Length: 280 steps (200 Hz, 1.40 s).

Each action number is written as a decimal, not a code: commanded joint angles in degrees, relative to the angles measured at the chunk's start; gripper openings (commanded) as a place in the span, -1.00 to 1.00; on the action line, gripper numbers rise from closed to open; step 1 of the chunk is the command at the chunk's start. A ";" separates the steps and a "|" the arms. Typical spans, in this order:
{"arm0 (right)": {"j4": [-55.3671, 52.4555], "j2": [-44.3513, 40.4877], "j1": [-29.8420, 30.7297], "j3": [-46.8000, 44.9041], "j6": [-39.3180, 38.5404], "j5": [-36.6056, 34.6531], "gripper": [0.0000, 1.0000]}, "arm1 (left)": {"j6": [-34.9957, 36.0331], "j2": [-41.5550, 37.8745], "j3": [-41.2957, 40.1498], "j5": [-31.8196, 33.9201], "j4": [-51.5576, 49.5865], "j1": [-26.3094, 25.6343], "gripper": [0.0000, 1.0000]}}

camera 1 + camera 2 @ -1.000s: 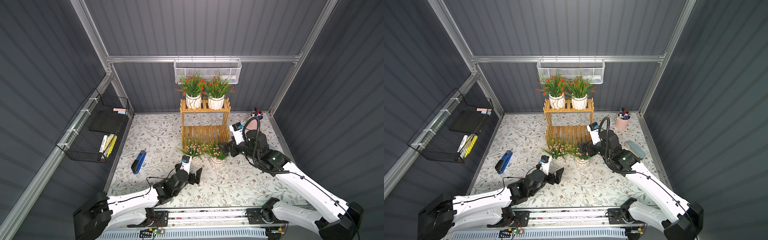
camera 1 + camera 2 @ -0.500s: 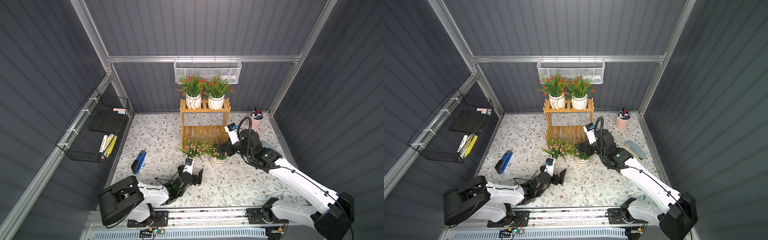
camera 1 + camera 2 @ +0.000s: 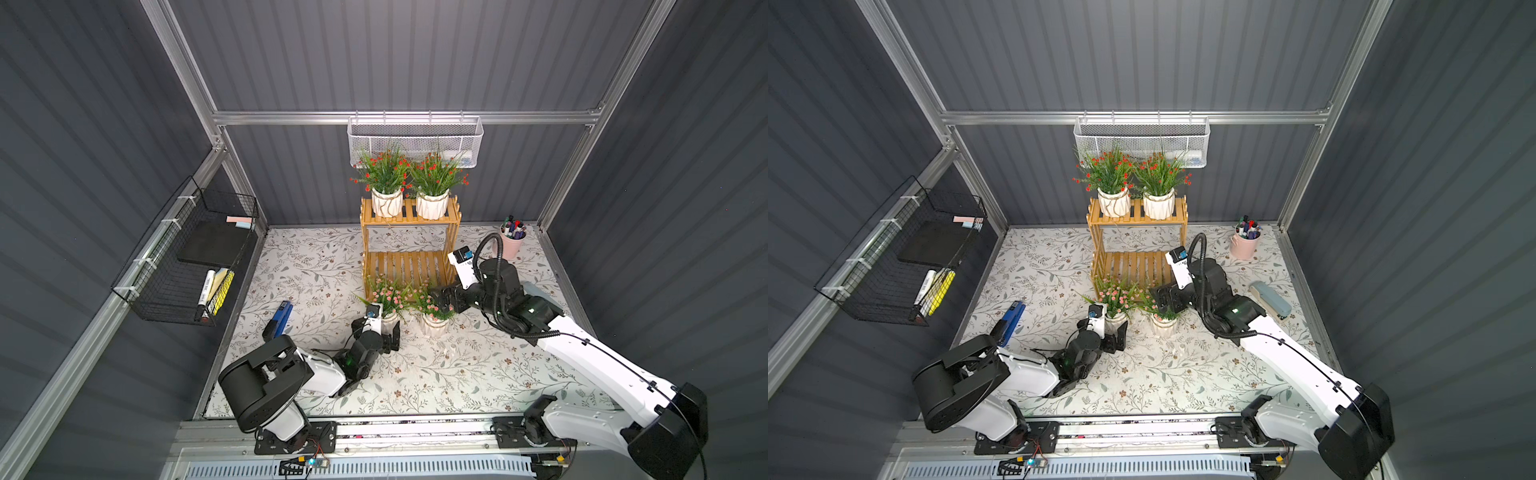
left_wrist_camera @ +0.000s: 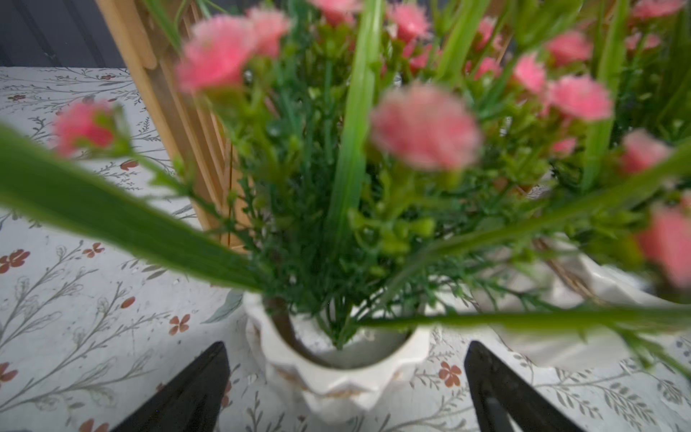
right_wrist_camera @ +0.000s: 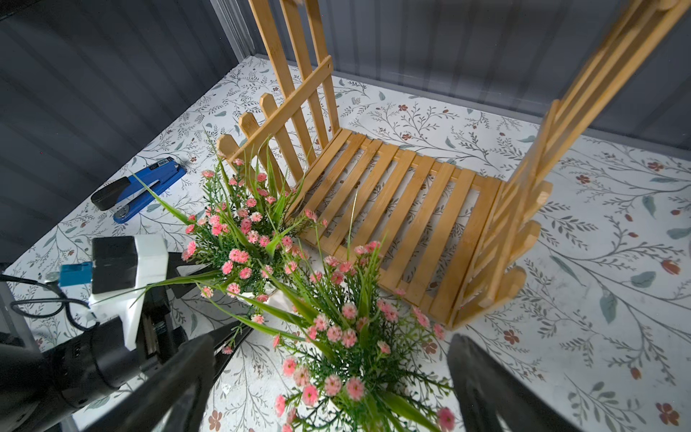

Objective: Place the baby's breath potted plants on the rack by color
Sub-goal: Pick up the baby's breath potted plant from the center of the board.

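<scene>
Grey ribbed walls close in a floral-print counter (image 3: 478, 374), with the rack (image 3: 409, 266) at its far middle. On the rack's upper tier the left red plant (image 3: 384, 174) and the right red plant (image 3: 436, 174) stand side by side; the lower tier is bare.

Both pink ones stand upright on the counter just in front of that lower tier, leaves mingling: the left pink plant (image 3: 388, 297) and the right pink plant (image 3: 432, 309). Each arm has its own plant nearest.

Your left jaws are spread wide and low. In the left wrist view the ribbed white pot (image 4: 336, 370) sits squarely between the tips, touching neither. Trust that relation: pot straight ahead, long axis vertical, closing from the sides.

Your right jaws are spread too, flanking the right pink plant's foliage from higher up. Its pot is buried under leaves in the right wrist view, so they are probably above the rim. Blurred blossoms fill most of the left wrist view and hide the rack's lower tier.
</scene>
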<state>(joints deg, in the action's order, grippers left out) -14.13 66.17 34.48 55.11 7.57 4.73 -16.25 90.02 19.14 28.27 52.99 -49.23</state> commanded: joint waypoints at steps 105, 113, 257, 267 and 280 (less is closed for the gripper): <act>-0.92 1.33 -0.28 0.14 -3.45 -0.15 0.98 | 1.31 11.55 8.49 -1.09 3.32 2.72 0.99; -1.06 1.33 -0.28 0.09 -3.57 -0.22 0.98 | 1.22 11.73 8.30 -0.87 3.96 2.68 0.99; -2.88 -2.73 -0.23 -0.81 -3.72 -2.70 0.98 | 1.62 0.31 11.52 -5.06 -10.11 2.68 0.35; -3.25 -3.77 -0.25 -0.88 -4.03 -3.28 0.98 | 1.25 -1.54 12.37 -5.05 -12.15 2.70 0.35; -3.33 -4.75 -0.29 -1.06 -4.36 -3.86 0.98 | 0.66 -3.74 13.14 -5.79 -13.71 2.65 0.36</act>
<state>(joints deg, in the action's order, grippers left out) -16.05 63.86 34.48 54.63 4.54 2.76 -14.41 92.18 28.47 23.40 42.04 -46.65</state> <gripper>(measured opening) 0.989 0.939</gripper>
